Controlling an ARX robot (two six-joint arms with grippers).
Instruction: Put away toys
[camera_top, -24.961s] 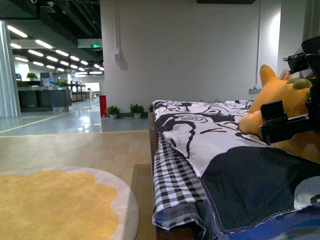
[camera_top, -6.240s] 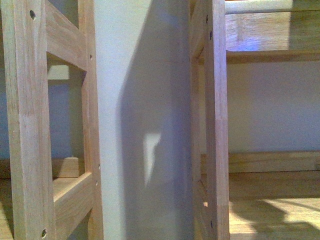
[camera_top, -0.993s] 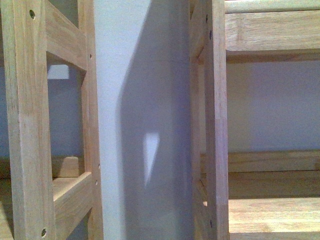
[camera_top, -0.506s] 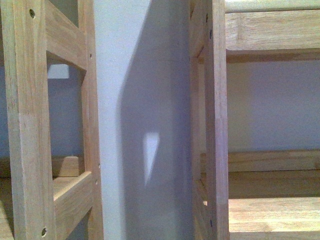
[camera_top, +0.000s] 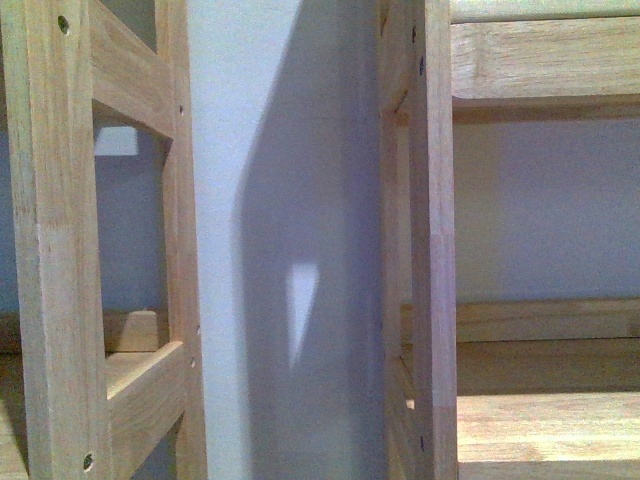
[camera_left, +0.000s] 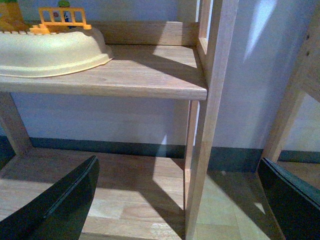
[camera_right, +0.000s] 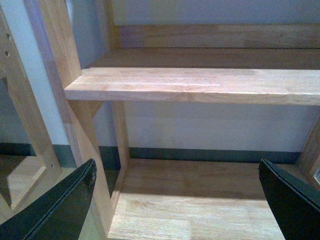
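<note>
Toys of the plush kind show in none of the three views, so where the orange-yellow animal sits cannot be told. The front view is filled by two pale wooden shelf units standing side by side, the left shelf unit (camera_top: 60, 250) and the right shelf unit (camera_top: 425, 240), with a strip of white wall (camera_top: 290, 200) between their upright posts. In the left wrist view, the left gripper (camera_left: 180, 200) is spread wide, its two dark fingers (camera_left: 60, 205) at the picture's lower corners with nothing between them; beyond it is a wooden shelf board (camera_left: 135, 75) carrying a cream bowl-shaped dish (camera_left: 50, 50), with a small orange toy fence (camera_left: 61, 19) on top of it. In the right wrist view, the right gripper (camera_right: 177, 200) is likewise wide open and holds nothing, its dark fingers (camera_right: 65, 205) framing a bare shelf board (camera_right: 200, 82) and the lower board (camera_right: 200, 200) beneath it.
</note>
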